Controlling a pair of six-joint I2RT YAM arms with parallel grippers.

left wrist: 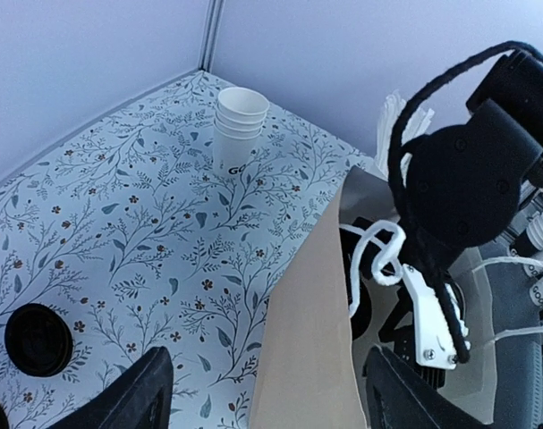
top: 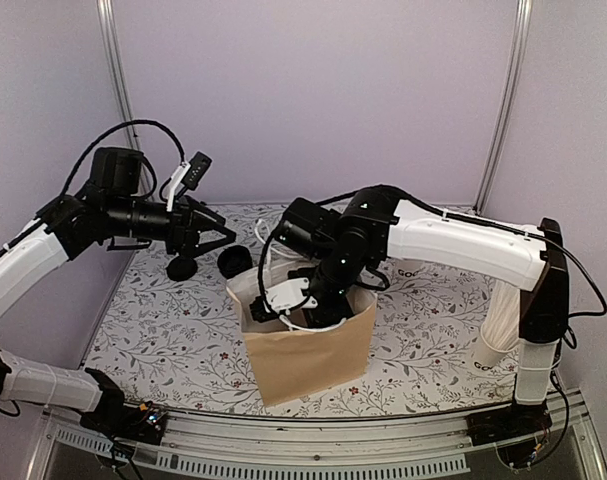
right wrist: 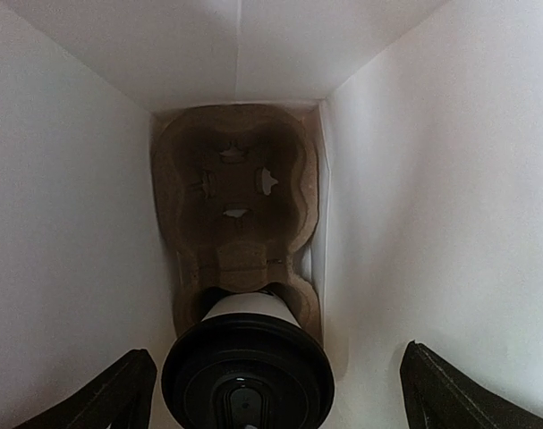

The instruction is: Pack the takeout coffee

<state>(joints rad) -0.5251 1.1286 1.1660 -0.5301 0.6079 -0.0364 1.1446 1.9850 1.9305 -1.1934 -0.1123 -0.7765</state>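
**Sitting in its carrier: 1 takeout coffee at the bottom of the bag**

Seen from the right wrist, the takeout coffee (right wrist: 247,371) stands upright deep inside the paper bag (top: 303,350). Its round black lid faces the camera and a strip of white cup wall shows just behind the lid. The cup is seated in the nearest socket of a brown moulded pulp carrier (right wrist: 235,197) that lies flat on the bag's floor. The socket beyond it shows its slotted bottom. White inner walls of the bag rise close on both sides of the carrier.

The right gripper (right wrist: 275,357) is lowered into the bag's mouth directly above the cup. Its 2 fingers (right wrist: 119,393) are spread wide, 1 on either side of the lid, and neither is seen touching it. The pincer is therefore open and grips nothing. From the top camera the cup itself is hidden by the right arm's wrist and the bag's rim.

The bag stands upright near the middle of the floral-patterned table (top: 163,340), its brown outside facing the arm bases.

The left gripper (top: 221,232) hovers above the table to the left of the bag, well apart from it. Its jaws are parted too, as the left wrist view shows.

On the table below it, 2 loose black lids (top: 181,268) lie near each other. A stack of lidless white cups (left wrist: 240,130) stands upright toward the far corner of the left wrist view.
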